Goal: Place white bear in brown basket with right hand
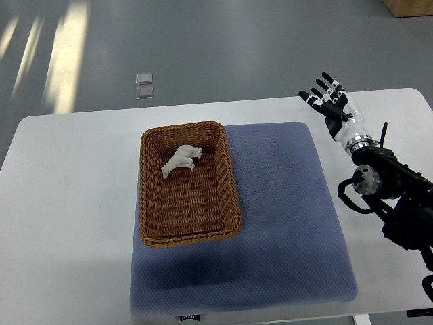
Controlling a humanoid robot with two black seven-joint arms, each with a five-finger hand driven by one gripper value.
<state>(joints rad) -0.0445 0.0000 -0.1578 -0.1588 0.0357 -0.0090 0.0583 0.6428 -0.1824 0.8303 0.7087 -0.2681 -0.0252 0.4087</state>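
One blue mat [284, 223], one brown basket [150, 196], one white bear [180, 160] inside

Right hand [330, 101] — white shell, black fingers with white segments; silver wrist ring, black forearm with round joint and looped cables.

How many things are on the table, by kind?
Basket: 1
White bear, lying inside the basket: 1
Blue mat: 1
Total: 3
The right hand is open and holds nothing, off to the mat's right.
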